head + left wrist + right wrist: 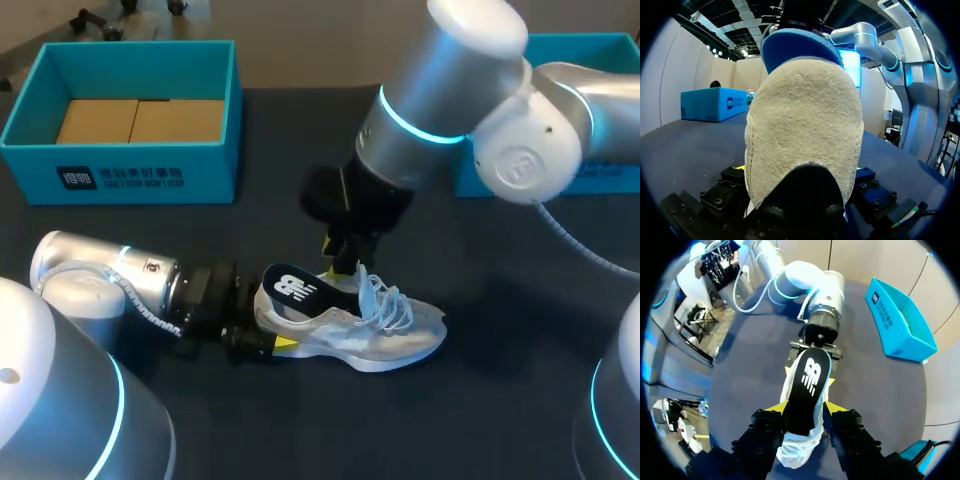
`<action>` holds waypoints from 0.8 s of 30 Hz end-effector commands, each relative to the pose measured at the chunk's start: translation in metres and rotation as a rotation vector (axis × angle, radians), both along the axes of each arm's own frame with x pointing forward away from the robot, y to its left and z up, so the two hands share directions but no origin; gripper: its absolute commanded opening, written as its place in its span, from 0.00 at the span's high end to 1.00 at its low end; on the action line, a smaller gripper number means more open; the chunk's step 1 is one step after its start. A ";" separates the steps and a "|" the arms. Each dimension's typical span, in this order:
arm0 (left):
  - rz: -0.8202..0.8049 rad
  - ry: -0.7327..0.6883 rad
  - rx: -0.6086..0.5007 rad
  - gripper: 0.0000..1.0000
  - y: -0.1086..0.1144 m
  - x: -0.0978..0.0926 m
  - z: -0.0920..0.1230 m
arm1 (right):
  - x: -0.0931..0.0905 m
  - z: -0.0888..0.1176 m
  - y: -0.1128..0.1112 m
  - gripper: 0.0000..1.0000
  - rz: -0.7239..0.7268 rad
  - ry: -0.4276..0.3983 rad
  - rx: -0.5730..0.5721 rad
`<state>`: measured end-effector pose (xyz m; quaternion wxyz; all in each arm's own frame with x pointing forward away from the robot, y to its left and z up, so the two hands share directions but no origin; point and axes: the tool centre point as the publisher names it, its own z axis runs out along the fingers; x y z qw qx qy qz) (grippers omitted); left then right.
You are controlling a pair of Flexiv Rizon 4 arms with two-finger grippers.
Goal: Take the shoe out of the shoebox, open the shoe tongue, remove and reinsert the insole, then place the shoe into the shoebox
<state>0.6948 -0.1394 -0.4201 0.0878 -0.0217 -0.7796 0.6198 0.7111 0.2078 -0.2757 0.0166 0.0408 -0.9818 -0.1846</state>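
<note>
A white sneaker (385, 325) lies on its sole in the middle of the dark table, toe to the right. A dark insole (295, 288) rests on its opening and rises over the heel. My left gripper (272, 335) comes in low from the left and is shut on the heel, which fills the left wrist view as beige suede (805, 130) under the insole's blue edge (800, 47). My right gripper (806, 409) hangs over the shoe (795, 452), open. Its yellow tips stand close on either side of the insole (807, 385).
A teal shoebox (120, 170) with cardboard inside stands at the back left. A second teal box (590, 180) sits at the back right, partly behind my right arm. Bare dark tabletop lies in front of and to the right of the shoe.
</note>
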 end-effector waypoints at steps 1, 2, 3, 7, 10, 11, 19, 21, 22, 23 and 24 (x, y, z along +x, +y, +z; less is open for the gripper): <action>-0.001 0.001 0.003 1.00 -0.001 0.001 -0.002 | 0.010 -0.001 0.015 0.57 0.027 0.076 -0.012; -0.001 0.001 0.003 1.00 -0.001 0.001 -0.002 | 0.011 -0.001 0.018 0.57 0.043 0.089 -0.001; -0.001 0.001 0.003 1.00 -0.001 0.001 -0.002 | 0.011 -0.001 0.019 0.57 0.046 0.114 0.002; -0.001 0.001 0.003 1.00 -0.001 0.001 -0.002 | 0.013 -0.004 0.025 0.57 0.075 0.169 0.039; -0.001 0.001 0.003 1.00 -0.001 0.001 -0.002 | 0.013 -0.004 0.028 0.56 0.080 0.207 0.051; -0.001 0.001 0.003 1.00 -0.001 0.001 -0.002 | 0.014 -0.004 0.029 0.55 0.091 0.219 0.052; -0.001 0.001 0.003 1.00 -0.001 0.001 -0.002 | 0.015 -0.001 0.031 0.53 0.104 0.261 0.043; -0.001 0.001 0.003 1.00 -0.001 0.001 -0.002 | 0.015 -0.001 0.031 0.53 0.104 0.261 0.043; -0.001 0.001 0.003 1.00 -0.001 0.001 -0.002 | 0.015 -0.001 0.031 0.51 0.104 0.261 0.043; -0.001 0.001 0.003 1.00 -0.001 0.001 -0.002 | 0.015 -0.001 0.031 0.42 0.104 0.261 0.043; -0.001 0.001 0.003 1.00 -0.001 0.001 -0.002 | 0.015 -0.001 0.031 0.29 0.104 0.261 0.043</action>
